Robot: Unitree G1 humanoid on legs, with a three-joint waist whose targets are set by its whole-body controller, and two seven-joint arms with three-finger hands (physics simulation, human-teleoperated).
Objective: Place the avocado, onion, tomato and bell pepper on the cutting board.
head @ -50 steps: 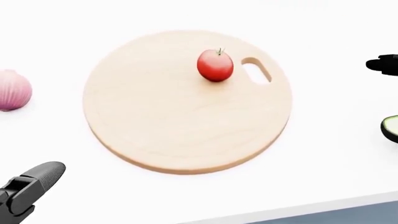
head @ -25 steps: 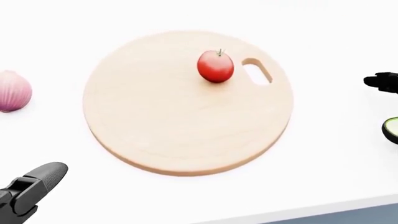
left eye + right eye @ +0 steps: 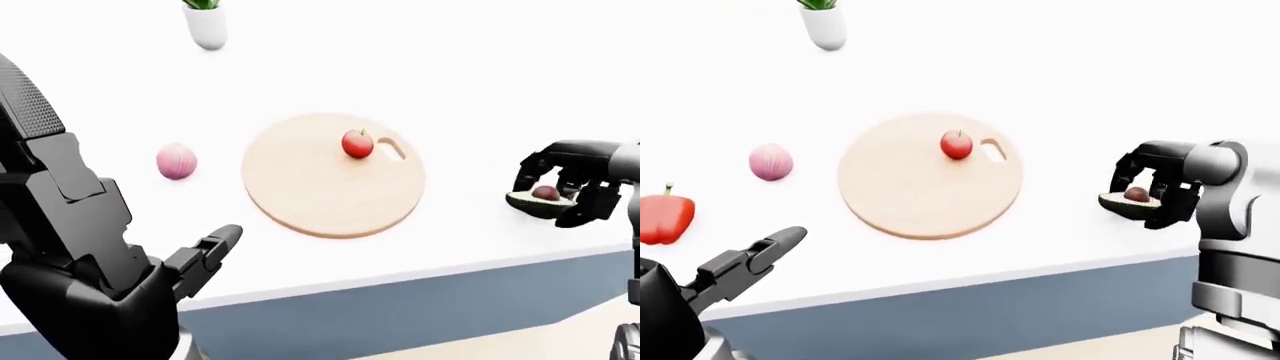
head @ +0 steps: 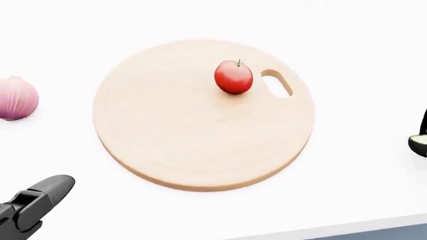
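A round wooden cutting board (image 4: 193, 150) lies on the white counter, with a red tomato (image 4: 234, 77) on it beside its handle hole. The pink onion (image 4: 16, 98) lies to the board's left, and the red bell pepper (image 3: 662, 216) further left. At the right lies a halved avocado (image 3: 1127, 200), pit up. My right hand (image 3: 1148, 193) is down over it, fingers arched above its top and thumb at its right side, not clamped. My left hand (image 3: 752, 260) hovers low at the left, open and holding nothing.
A white pot (image 3: 207, 28) with a green plant stands at the top of the left-eye view. The counter's near edge (image 3: 400, 276) runs below the board, with a blue-grey front under it. My left forearm (image 3: 70, 240) fills the lower left.
My right hand has dropped from above the avocado down onto it, almost leaving the head view. The whole picture has slid slightly downward, so the camera moved. The left hand barely moved.
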